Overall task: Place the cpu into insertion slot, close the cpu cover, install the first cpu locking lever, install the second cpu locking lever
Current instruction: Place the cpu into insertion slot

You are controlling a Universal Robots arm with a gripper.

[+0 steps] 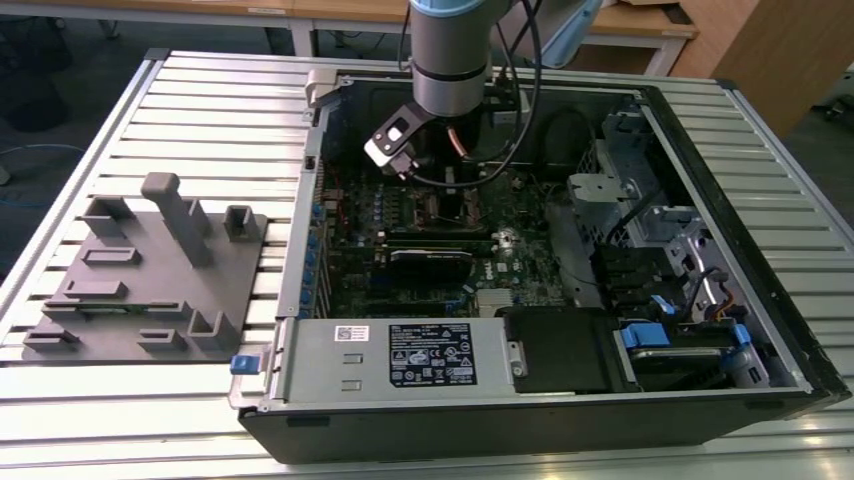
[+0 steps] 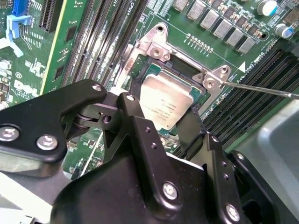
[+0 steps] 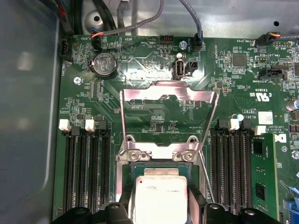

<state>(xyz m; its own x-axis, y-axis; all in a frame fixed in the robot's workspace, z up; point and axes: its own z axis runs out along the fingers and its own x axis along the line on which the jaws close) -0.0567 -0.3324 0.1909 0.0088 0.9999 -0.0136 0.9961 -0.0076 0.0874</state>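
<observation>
Reaching down into the open computer case (image 1: 787, 330), the arm (image 1: 454, 60) holds its gripper (image 3: 161, 207) low over the green board (image 3: 154, 119); its two black jaws are clamped on the cpu (image 3: 161, 196), one on each side; the cpu lies silver side up inside the rim of the insertion slot (image 3: 127, 171); I cannot tell if it is all the way down; the cpu cover (image 3: 168, 91) stands flipped open on its hinge, off the slot; a thin metal lever (image 2: 261, 88) sticks out from one corner; long black memory slots (image 3: 86, 172) run close on both sides; a round battery (image 3: 104, 64) and some cables (image 3: 140, 23) sit past the cover; a grey stand (image 1: 147, 280) rests on the table (image 1: 200, 110), at the exterior view's left of the case.
</observation>
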